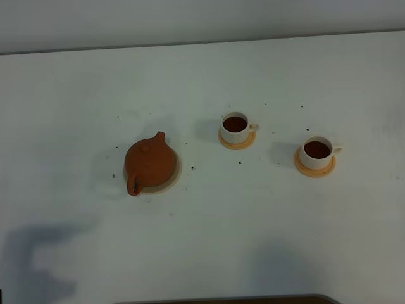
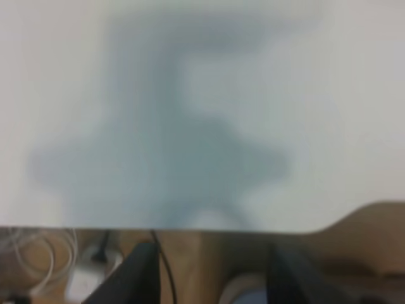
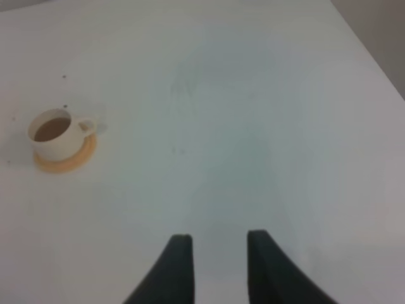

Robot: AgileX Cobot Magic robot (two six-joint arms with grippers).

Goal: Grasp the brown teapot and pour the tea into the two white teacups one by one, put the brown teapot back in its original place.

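Teapot on disc; filled teacups

**Open table, three small obstacles**

From the high camera I take the brown teapot as my landmark. It sits on its tan disc, spout pointing away and to the right. To its right stand two white teacups, each on an orange coaster, well apart, with a passable lane between them. Nearer me than the teapot, I see bare table; left of it too.
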